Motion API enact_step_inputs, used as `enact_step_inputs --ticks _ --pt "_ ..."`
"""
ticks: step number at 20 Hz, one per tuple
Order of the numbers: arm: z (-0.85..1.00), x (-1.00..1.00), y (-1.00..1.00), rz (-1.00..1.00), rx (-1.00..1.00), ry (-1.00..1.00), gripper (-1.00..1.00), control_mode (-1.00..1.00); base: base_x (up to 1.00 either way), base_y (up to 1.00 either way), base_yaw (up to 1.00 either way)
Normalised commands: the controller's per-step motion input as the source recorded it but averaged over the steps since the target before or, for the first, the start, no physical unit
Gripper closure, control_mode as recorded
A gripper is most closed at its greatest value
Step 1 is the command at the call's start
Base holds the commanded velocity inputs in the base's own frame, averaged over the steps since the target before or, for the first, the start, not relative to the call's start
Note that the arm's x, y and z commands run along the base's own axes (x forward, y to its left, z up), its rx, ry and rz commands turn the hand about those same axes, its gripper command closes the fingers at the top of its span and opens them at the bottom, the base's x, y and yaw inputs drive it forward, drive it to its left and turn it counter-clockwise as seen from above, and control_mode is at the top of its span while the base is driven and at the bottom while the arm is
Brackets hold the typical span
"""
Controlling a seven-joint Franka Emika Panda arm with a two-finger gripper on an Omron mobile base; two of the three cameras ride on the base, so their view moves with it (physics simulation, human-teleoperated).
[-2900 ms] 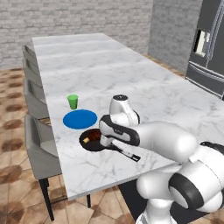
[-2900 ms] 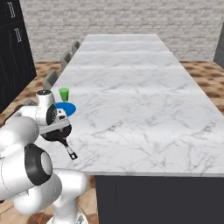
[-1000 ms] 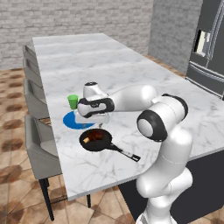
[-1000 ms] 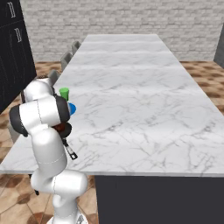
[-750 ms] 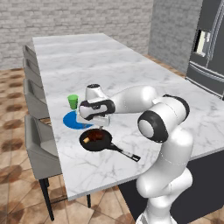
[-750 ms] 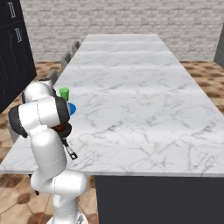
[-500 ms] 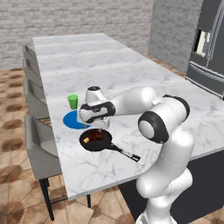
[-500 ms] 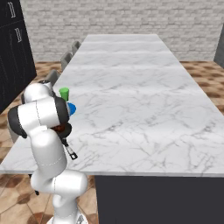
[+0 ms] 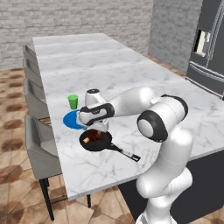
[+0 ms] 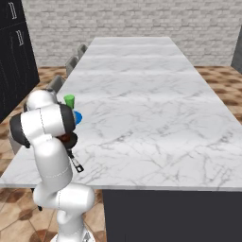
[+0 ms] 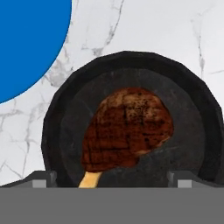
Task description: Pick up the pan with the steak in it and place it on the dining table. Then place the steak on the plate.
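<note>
Brick walls and a tiled brown floor frame a long dining table with a white, grey-veined marble top, grey chairs lined along its left side in the left base view and a dark fridge standing off to the right. Near the table's near left corner sits the black pan, its thin handle pointing toward the robot's side of the table. Inside the pan lies the steak, reddish-brown with a tan bit at one end; from the hand view it rests a little off the pan's middle and takes up much of the pan floor. Just beside the pan, farther along the table, lies the blue plate, apart from the pan rim by a strip of bare marble in the hand view. Past the plate stands a small green cup. The white arm reaches out over this corner, and the gripper hangs directly above the pan, pointed down at the steak. Its jaws are spread wide, the two tips showing far apart at the bottom of the hand view, with nothing between them and the steak not touched.
</note>
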Motion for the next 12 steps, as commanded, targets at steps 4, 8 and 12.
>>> enact_step_inputs --ticks 4,8,12 --pt "-0.23 0.14 0.09 -0.06 0.00 0.01 -1.00 -1.00 0.00 0.00 0.00" --pt "-0.21 0.13 0.08 -0.11 0.00 0.00 -1.00 -1.00 0.00 0.00 0.00" --pt "-0.20 0.03 0.05 -0.14 0.00 0.00 -1.00 -1.00 0.00 0.00 0.00"
